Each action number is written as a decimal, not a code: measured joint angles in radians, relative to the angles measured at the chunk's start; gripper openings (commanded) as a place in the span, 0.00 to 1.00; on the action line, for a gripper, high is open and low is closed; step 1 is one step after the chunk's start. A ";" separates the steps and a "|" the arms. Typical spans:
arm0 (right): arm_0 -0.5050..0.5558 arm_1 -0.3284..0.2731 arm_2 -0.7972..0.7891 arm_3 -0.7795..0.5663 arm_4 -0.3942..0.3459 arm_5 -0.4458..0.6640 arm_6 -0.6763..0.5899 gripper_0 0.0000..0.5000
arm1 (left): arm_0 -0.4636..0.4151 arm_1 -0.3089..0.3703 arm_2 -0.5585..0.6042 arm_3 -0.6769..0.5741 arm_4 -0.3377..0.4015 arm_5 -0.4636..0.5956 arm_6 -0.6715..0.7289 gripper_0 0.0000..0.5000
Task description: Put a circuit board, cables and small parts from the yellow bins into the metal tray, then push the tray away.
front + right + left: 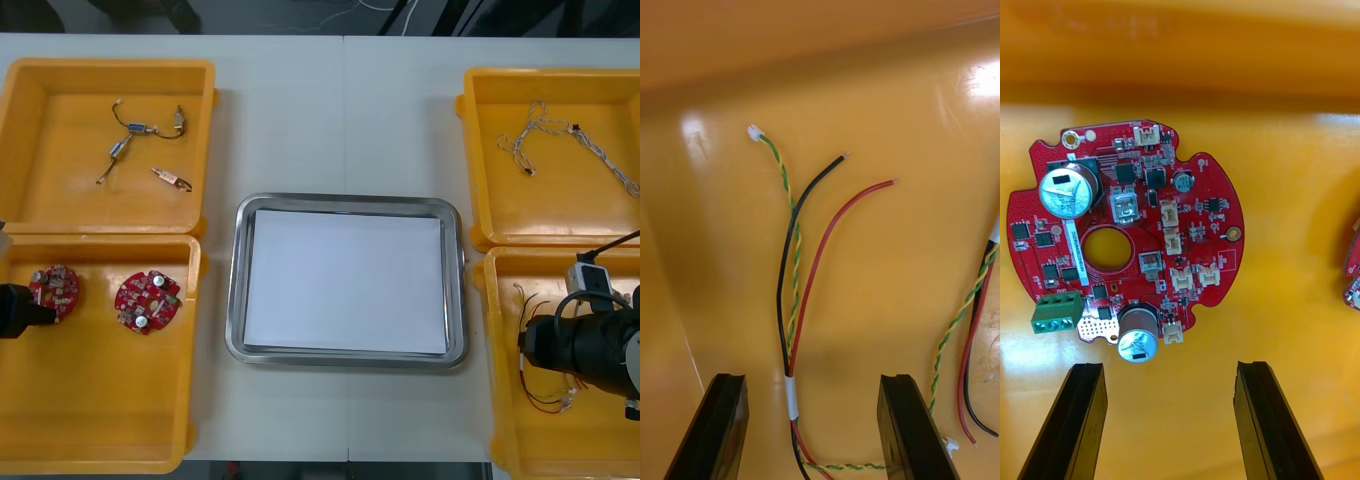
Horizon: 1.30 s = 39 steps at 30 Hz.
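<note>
Circuit board (1124,240) and cable pick-ups were both at the approach stage; the metal tray (236,290), white inside, held nothing.
Left gripper (1169,424) hovered over the board, which lay flat in the near left yellow bin (100,420). Its fingers were spread wide and touched nothing, with the board just ahead of the tips. Right gripper (820,431) hovered in the near right yellow bin (505,400), fingers likewise spread and empty, with the black, red and green-yellow cable bundle (792,330) running between them, clear of both. Judgement: each arm needed to descend and close, and the flat board called for an edge grip.
</note>
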 measured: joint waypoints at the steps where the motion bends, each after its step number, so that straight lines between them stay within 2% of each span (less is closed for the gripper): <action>1: 0.007 0.000 0.001 0.000 0.002 -0.009 0.000 1.00 | 0.000 0.000 0.000 0.000 -0.001 -0.002 0.000 1.00; 12: 0.029 0.018 0.025 0.000 0.038 -0.016 0.000 1.00 | -0.042 0.000 -0.054 0.034 -0.013 -0.033 0.000 1.00; 20: 0.030 0.033 0.036 0.035 0.058 -0.065 0.000 1.00 | -0.044 0.000 -0.061 0.036 -0.016 -0.040 0.000 1.00; 32: 0.030 0.040 0.060 0.059 0.084 -0.079 0.000 1.00 | -0.047 0.000 -0.088 0.056 -0.019 -0.066 0.000 1.00; 39: 0.041 0.041 0.061 0.068 0.085 -0.133 0.000 1.00 | -0.049 0.000 -0.094 0.061 -0.025 -0.074 0.000 1.00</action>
